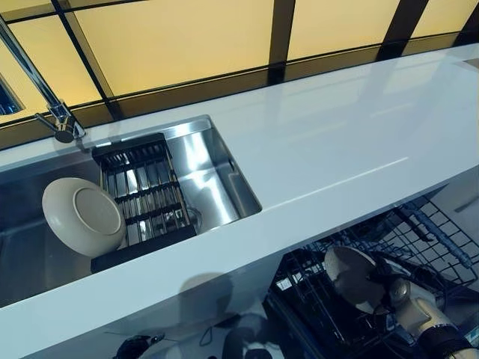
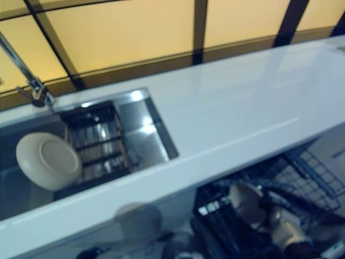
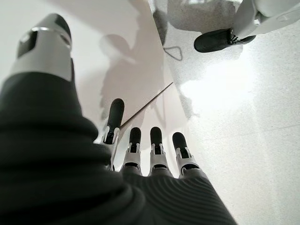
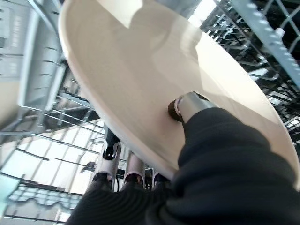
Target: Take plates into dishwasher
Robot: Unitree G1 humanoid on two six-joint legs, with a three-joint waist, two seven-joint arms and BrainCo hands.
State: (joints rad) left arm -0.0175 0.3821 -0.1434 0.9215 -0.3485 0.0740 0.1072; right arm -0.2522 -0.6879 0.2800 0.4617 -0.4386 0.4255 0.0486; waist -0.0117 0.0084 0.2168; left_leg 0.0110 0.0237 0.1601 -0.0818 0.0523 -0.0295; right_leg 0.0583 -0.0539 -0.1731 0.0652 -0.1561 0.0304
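My right hand holds a cream plate on edge low inside the dark wire dishwasher rack, below the counter's front edge. In the right wrist view the thumb presses on the plate's face and the fingers curl behind its rim, with rack wires all around. A second cream plate leans bottom-out in the steel sink against a black drying rack. My left hand hangs at my side, fingers straight and holding nothing.
A white counter runs from the sink to the far right, above the pulled-out dishwasher rack. A chrome faucet stands behind the sink's left part. Yellow panels in dark frames back the counter.
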